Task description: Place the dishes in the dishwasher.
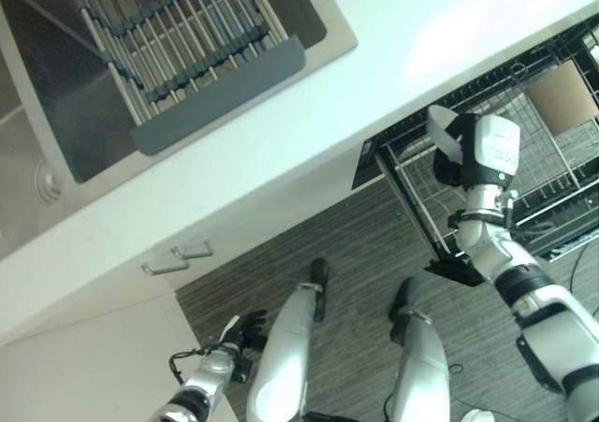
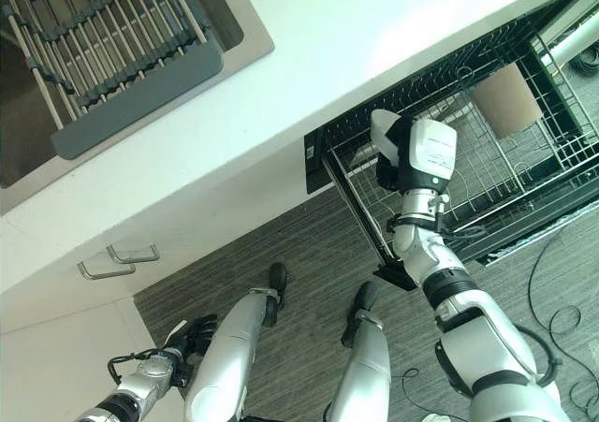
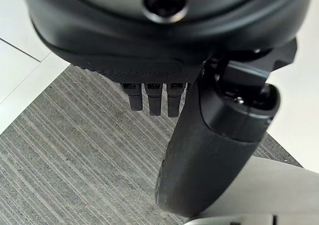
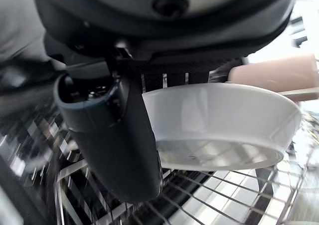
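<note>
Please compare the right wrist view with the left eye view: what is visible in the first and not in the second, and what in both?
The right wrist view alone shows the thumb pinching the round white ceramic bowl, its inside facing up. The left eye view alone shows the grey slatted drying rack in the steel sink, the white countertop and the left hand low over the floor. Both show the right hand, the bowl, the wire dishwasher rack and a beige cup.

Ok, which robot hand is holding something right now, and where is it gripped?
The right robot hand holds a white bowl by its rim, thumb outside, over the dishwasher rack. The left robot hand holds nothing.
</note>
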Robot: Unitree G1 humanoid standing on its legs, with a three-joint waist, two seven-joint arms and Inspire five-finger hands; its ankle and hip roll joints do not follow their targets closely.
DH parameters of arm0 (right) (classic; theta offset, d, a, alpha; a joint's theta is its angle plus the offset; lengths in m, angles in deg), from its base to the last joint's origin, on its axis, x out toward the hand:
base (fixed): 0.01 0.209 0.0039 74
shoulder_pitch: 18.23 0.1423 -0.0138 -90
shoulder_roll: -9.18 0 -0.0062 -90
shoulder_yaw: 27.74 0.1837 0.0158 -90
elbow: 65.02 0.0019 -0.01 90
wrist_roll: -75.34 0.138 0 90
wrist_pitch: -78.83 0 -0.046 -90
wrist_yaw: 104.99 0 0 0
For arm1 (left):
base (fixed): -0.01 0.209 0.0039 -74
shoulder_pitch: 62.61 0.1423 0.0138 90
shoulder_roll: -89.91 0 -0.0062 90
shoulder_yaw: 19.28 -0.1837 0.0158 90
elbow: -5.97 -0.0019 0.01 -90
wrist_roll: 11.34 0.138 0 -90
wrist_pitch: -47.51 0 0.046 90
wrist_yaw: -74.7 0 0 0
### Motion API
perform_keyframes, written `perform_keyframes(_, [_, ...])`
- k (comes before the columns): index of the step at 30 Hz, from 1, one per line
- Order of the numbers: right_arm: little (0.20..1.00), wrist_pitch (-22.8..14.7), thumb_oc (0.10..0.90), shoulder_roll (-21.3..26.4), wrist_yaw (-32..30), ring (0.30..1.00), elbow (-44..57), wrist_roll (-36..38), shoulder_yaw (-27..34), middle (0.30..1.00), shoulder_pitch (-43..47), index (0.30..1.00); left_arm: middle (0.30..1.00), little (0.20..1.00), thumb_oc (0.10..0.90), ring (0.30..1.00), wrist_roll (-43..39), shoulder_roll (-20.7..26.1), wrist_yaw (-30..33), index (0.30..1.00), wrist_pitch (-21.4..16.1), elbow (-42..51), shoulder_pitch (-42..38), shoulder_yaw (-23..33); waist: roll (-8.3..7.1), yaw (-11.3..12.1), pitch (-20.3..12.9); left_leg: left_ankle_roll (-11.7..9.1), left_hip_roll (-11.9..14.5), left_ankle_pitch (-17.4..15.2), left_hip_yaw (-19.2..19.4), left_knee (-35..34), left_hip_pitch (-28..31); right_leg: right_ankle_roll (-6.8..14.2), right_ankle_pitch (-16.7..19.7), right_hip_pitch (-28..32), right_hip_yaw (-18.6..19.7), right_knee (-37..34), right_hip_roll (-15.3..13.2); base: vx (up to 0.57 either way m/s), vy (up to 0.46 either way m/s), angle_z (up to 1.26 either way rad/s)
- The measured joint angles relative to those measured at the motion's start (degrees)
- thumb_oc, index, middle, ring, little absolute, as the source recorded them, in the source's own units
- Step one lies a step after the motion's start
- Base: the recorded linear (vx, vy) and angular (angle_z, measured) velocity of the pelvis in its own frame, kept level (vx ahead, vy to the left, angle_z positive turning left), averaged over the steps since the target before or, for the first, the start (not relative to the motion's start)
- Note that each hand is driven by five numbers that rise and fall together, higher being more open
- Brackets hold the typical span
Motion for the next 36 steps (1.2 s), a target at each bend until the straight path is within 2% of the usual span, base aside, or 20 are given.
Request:
perform_keyframes(4, [0.3, 0.78, 0.4, 1.48, 3.46, 0.3, -1.71, -4.8, -3.49, 0.3, 3.51, 0.3, 0.9, 0.9, 0.8, 0.9, -0.1, 0.69, 0.08, 0.9, -0.09, 0.7, -0.22, 0.01, -0.5, 0.01, 0.02, -0.62, 0.8, 0.44, -1.25, 0.59, -2.43, -0.07, 0.09, -1.57, -0.94, 0.15, 0.97, -0.03, -0.074, 0.06])
perform_keyframes(8, [0.3, 1.1, 0.4, 4.14, 10.31, 0.3, -2.2, -7.22, -7.4, 0.3, 6.75, 0.3, 0.9, 0.9, 0.8, 0.9, -0.35, 2.8, 0.11, 0.9, 1.03, 2.84, -0.34, -0.02, -2.23, -0.06, -0.06, -0.87, 1.3, 0.58, -2.4, 0.86, -3.11, -0.12, 0.07, -1.55, -1.87, 0.24, 1.55, -0.02, -0.109, 0.06])
perform_keyframes(9, [0.521, 1.33, 0.547, 4.28, 11.31, 0.521, -2.29, -7.1, -7.41, 0.521, 7.02, 0.521, 0.9, 0.9, 0.8, 0.9, -1.17, 2.92, 0.18, 0.9, 1.14, 2.88, -0.62, -0.02, -2.43, -0.04, -0.08, -0.76, 1.36, 0.51, -2.58, 0.99, -3.33, -0.13, 0.08, -1.56, -2.01, 0.23, 1.61, 0.0, -0.07, 0.09])
perform_keyframes(10, [0.9, 1.66, 0.8, 4.42, 12.55, 0.9, -2.18, -7.04, -7.38, 0.9, 7.06, 0.9, 0.9, 0.9, 0.8, 0.9, -1.76, 3.09, 0.23, 0.9, 1.23, 3.13, -0.7, 0.02, -2.49, -0.1, -0.08, -0.75, 1.43, 0.49, -2.86, 1.2, -3.63, -0.15, 0.1, -1.57, -2.21, 0.19, 1.72, 0.0, -0.061, 0.08])
perform_keyframes(14, [0.9, 3.76, 0.8, 4.37, 18.2, 0.9, -2.74, -3.34, -6.21, 0.9, 8.13, 0.9, 0.9, 0.9, 0.8, 0.9, -2.13, 4.57, 0.25, 0.9, 2.08, 5.0, -0.71, 0.03, -3.16, 0.18, -0.2, -1.26, 1.62, 0.29, -3.35, 1.42, -3.97, -0.36, 0.19, -1.48, -2.57, 0.04, 1.99, 0.0, -0.012, 0.03])
perform_keyframes(17, [0.9, 3.64, 0.8, 3.61, 26.36, 0.9, -4.34, 0.98, -3.12, 0.9, 9.32, 0.9, 0.9, 0.9, 0.8, 0.9, -2.13, 4.63, 0.28, 0.9, 3.14, 5.82, -0.87, 0.05, -3.2, 0.13, -0.23, -1.23, 1.51, 0.36, -3.29, 1.43, -3.98, -0.31, 0.18, -1.45, -2.39, -0.09, 1.98, 0.0, 0.0, 0.0])
perform_keyframes(19, [0.9, 2.9, 0.8, 3.16, 30.61, 0.9, -4.98, 6.18, 0.81, 0.9, 9.7, 0.9, 0.9, 0.9, 0.8, 0.9, -2.12, 5.08, 0.28, 0.9, 4.42, 7.0, -0.82, 0.11, -3.29, 0.09, -0.29, -1.23, 1.52, 0.35, -3.35, 1.64, -3.94, -0.37, 0.21, -1.34, -2.39, 0.12, 1.97, 0.0, 0.0, 0.0])
perform_keyframes(24, [0.9, 1.61, 0.8, 3.27, 36.26, 0.9, -6.82, 15.52, 3.94, 0.9, 10.46, 0.9, 0.9, 0.9, 0.8, 0.9, -2.1, 5.24, 0.26, 0.9, 5.0, 7.01, -0.78, 0.11, -3.33, 0.01, -0.44, -1.23, 1.49, 0.36, -3.3, 1.86, -3.65, -0.38, 0.2, -1.13, -2.26, 0.36, 1.9, 0.0, 0.015, 0.0])
perform_keyframes(26, [0.9, 1.22, 0.8, 3.09, 39.53, 0.9, -6.86, 21.35, 6.3, 0.9, 10.06, 0.9, 0.9, 0.9, 0.8, 0.9, -2.09, 5.22, 0.23, 0.9, 5.07, 7.02, -0.71, 0.11, -3.31, -0.08, -0.45, -1.23, 1.29, 0.35, -3.1, 1.88, -3.33, -0.4, 0.2, -1.12, -1.66, 0.74, 1.75, 0.02, 0.071, -0.02])
perform_keyframes(28, [0.9, 2.37, 0.8, 0.17, 44.05, 0.9, -8.73, 27.84, 8.49, 0.9, 7.35, 0.9, 0.9, 0.9, 0.8, 0.9, -2.1, 4.98, 0.06, 0.9, 5.04, 7.27, -0.53, 0.57, -3.14, 0.02, -0.5, -1.09, 0.82, 0.25, -2.73, 1.85, -2.83, -0.49, -0.28, -1.27, -1.07, 1.62, 1.3, 0.02, 0.079, -0.01])
perform_keyframes(30, [0.9, 0.95, 0.8, -1.76, 42.17, 0.9, -4.48, 30.84, 12.31, 0.9, 3.62, 0.9, 0.9, 0.9, 0.8, 0.9, -2.12, 4.83, -0.02, 0.9, 5.43, 7.09, 0.11, 1.61, -3.08, -0.92, -0.51, -0.83, 0.74, 0.03, -1.97, 2.12, -2.77, -0.73, -0.5, -1.78, -0.58, 2.24, 0.99, 0.01, 0.072, -0.09])
perform_keyframes(33, [0.9, 0.77, 0.8, -2.23, 41.48, 0.9, -3.39, 31.66, 12.38, 0.9, 2.86, 0.9, 0.9, 0.9, 0.8, 0.9, -2.17, 3.94, 0.28, 0.9, 5.78, 7.02, -0.04, 2.04, -2.07, -1.7, -0.71, -0.64, 0.45, -0.09, -1.4, 2.2, -2.8, -0.17, -0.88, -2.37, 0.77, 2.39, 1.01, 0.0, 0.064, -0.09])
perform_keyframes(36, [0.9, 1.04, 0.8, -2.15, 40.89, 0.9, -1.94, 31.56, 12.32, 0.9, 2.68, 0.9, 0.9, 0.9, 0.8, 0.9, -2.25, 3.9, 0.31, 0.9, 5.72, 7.03, -0.01, 2.18, -2.01, -1.61, -0.73, -0.75, 0.43, -0.02, -1.4, 2.15, -3.15, -0.1, -0.93, -3.16, 0.98, 3.09, 0.96, 0.0, 0.0, 0.0])
